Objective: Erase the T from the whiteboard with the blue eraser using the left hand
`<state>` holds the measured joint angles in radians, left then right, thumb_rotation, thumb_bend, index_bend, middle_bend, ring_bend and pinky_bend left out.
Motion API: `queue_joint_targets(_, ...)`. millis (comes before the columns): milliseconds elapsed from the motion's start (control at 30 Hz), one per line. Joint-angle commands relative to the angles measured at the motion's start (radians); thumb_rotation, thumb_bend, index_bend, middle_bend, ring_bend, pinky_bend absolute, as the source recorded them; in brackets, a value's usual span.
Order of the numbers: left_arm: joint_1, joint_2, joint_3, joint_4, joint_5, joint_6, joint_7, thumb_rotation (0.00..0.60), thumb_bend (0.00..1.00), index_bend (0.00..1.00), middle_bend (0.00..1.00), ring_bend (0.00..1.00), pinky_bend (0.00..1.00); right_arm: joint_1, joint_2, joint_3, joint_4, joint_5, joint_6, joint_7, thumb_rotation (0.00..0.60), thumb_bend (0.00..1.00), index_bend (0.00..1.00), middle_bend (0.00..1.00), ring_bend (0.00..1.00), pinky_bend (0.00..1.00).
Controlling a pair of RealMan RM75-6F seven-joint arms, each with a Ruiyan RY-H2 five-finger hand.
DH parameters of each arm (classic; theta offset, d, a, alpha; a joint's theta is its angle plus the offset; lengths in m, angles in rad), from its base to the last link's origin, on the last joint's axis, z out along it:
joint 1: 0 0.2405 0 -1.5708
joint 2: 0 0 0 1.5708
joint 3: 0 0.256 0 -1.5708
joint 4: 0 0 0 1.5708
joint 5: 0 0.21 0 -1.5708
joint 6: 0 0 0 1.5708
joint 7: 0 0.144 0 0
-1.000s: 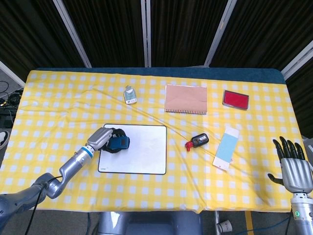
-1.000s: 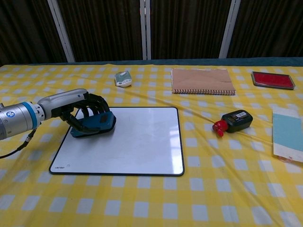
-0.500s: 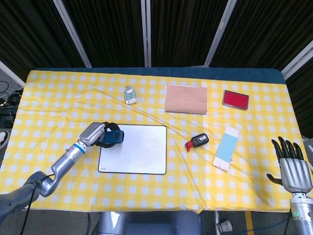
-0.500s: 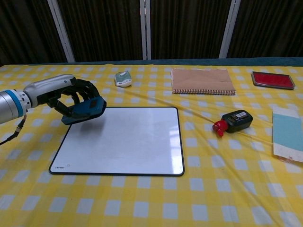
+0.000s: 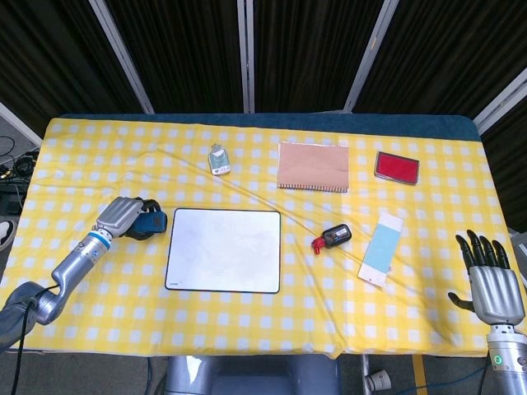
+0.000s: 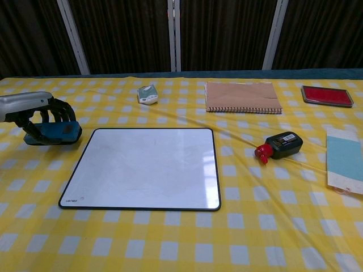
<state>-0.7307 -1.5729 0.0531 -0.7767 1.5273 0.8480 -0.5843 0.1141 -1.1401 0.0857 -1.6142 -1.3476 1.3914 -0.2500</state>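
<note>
One hand at work: left hand (image 6: pixel 41 113) fingers clasp the blue eraser (image 6: pixel 52 134) on the tablecloth (image 6: pixel 170 249), just left of the whiteboard (image 6: pixel 144 168).
Only the head view shows the right hand (image 5: pixel 489 280), fingers spread, grasping nothing, near right.

lab | dark curtain panels (image 5: pixel 305 53) | checkered table (image 5: pixel 247 313), cables

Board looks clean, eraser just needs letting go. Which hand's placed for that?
Left. The left hand holds the blue eraser low over the tablecloth, just left of the whiteboard. The right hand stands open at the far right edge, away from everything.
</note>
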Motion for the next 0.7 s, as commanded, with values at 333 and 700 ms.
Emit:
queue_joint_targets(333,0.103,0.182,-0.059,-0.291,-0.101,0.136,0.230,0.502,0.00,0.00,0.00,0.00,0.00,0.000,0.008,-0.004,-0.011,-0.025,0.013,0.003,0.600,0.00,0.00,0.00,0.00,0.00)
queue_joint_targets(700,0.375,0.355,-0.092,-0.805,-0.260,0.534,0.714,0.600,0.02,0.00,0.00,0.00,0.00,-0.004,0.020,-0.007,-0.008,-0.074,0.043,0.046,0.600,0.00,0.00,0.00,0.00,0.00)
